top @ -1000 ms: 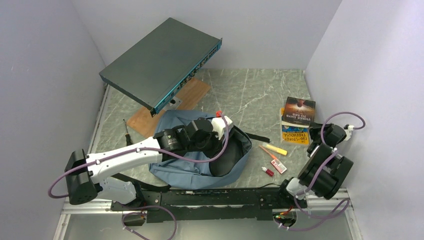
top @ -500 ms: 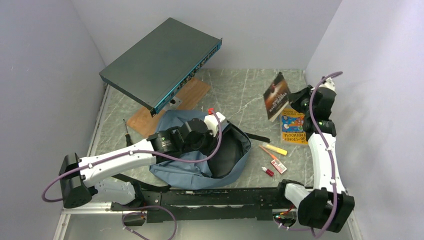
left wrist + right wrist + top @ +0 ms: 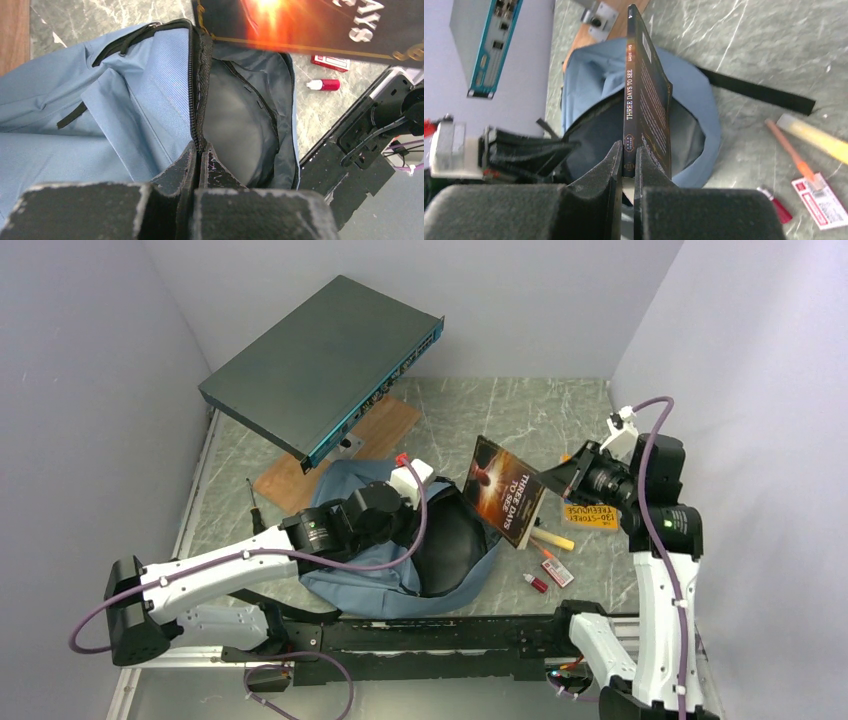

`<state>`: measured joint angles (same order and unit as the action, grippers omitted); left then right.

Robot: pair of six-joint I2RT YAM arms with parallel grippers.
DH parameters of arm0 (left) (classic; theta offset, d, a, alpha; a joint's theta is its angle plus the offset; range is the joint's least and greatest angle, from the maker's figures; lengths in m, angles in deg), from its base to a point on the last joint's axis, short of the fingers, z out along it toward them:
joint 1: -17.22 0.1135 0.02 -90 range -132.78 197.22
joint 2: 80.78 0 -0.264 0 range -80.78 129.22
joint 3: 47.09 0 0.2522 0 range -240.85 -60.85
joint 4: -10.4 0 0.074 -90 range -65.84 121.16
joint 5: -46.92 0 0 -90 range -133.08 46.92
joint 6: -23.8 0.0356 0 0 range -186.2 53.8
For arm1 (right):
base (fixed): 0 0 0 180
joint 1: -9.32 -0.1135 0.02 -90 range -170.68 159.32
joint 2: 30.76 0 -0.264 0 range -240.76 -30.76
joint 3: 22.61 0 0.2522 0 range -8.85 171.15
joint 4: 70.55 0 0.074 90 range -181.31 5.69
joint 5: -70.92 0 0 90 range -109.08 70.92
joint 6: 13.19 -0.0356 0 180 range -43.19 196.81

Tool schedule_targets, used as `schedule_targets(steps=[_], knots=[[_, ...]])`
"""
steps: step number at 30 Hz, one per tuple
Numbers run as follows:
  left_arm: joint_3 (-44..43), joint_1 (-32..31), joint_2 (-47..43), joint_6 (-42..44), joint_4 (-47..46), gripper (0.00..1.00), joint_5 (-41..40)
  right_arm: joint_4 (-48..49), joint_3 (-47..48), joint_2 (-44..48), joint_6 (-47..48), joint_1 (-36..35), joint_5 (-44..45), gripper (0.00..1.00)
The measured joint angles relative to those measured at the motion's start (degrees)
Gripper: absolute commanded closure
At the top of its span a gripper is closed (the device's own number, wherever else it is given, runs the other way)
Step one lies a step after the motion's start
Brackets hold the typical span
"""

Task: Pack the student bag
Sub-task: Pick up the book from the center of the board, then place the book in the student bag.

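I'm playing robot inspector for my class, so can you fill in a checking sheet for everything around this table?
Surface: green marbled table top, partly covered by things.
Job's things: student bag lies with its mouth open; book held in the air beside that mouth.
Clutter: second book, yellow marker, white-capped red bottle, screwdriver, dark metal box tilted over a wooden board.
End effectors: left end effector shut on the bag's zipper edge; right end effector shut on the book.
Cables: purple cables loop along both arms.
Surroundings: plain pale walls; nothing else seen.
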<state>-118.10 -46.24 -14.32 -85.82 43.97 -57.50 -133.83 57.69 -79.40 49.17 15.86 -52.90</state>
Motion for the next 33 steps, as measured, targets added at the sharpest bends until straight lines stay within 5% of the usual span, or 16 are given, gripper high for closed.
schedule_targets(steps=[12, 26, 33], knots=[[1.6, 0.0, -2.6, 0.2, -1.2, 1.0, -4.9, -11.9, 0.6, 4.6, -0.5, 0.0, -11.8, 1.0], [6.6, 0.0, -10.2, 2.4, -5.5, 1.0, -6.1, -6.5, -16.3, 4.1, -5.4, -1.1, -17.7, 1.0], [6.6, 0.0, -11.2, 3.9, -5.3, 1.0, -8.7, -11.3, -8.4, 2.1, -2.1, -2.1, -12.1, 1.0]])
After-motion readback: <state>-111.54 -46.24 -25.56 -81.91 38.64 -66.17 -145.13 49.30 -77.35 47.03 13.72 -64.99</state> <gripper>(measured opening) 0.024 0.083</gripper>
